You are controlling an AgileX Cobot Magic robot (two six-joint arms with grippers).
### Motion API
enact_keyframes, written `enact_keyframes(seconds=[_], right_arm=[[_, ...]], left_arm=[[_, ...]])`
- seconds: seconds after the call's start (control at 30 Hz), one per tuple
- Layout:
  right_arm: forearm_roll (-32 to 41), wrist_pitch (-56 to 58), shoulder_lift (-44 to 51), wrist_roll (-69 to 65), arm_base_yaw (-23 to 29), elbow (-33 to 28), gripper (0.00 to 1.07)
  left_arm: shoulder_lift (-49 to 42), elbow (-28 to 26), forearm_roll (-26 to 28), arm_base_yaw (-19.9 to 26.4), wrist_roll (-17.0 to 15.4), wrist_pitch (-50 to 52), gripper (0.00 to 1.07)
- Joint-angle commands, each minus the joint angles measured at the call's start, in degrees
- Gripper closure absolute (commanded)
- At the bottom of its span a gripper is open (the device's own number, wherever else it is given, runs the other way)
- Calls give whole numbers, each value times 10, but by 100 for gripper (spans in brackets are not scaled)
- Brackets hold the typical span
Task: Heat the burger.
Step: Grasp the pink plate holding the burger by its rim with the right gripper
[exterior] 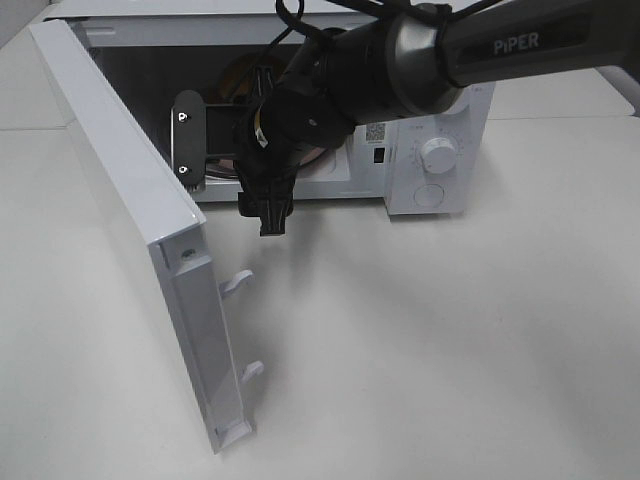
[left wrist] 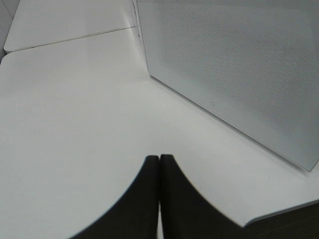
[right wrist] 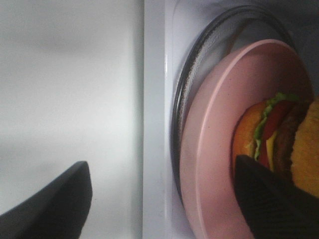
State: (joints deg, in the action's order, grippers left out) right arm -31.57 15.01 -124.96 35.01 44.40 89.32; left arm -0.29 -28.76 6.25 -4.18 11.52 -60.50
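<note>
The burger (right wrist: 279, 139) shows its bun, lettuce, tomato, cheese and patty. It sits on a pink plate (right wrist: 214, 149) on the glass turntable (right wrist: 192, 69) inside the open white microwave (exterior: 440, 110). My right gripper (right wrist: 160, 164) is open and empty at the oven's mouth, one finger (right wrist: 269, 199) over the plate beside the burger, the other (right wrist: 55, 199) outside over the table. In the exterior high view the right gripper (exterior: 262, 185) and its arm hide part of the burger. My left gripper (left wrist: 159, 158) is shut and empty, well above the table beside the door.
The microwave door (exterior: 150, 200) swings out wide to the front left; its perforated panel (left wrist: 239, 64) fills the upper right of the left wrist view. Two round knobs (exterior: 437, 153) sit on the oven's right panel. The white table (exterior: 450, 340) spreads in front.
</note>
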Motion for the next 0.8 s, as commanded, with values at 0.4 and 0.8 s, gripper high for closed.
enact_keyframes(seconds=[0.4, 0.8], right_arm=[[-13, -9, -29, -15, -40, 6, 31], [-30, -21, -56, -16, -44, 6, 31]], left_arm=[[-11, 2, 4, 1, -6, 8, 106], [-11, 2, 4, 1, -6, 8, 106]])
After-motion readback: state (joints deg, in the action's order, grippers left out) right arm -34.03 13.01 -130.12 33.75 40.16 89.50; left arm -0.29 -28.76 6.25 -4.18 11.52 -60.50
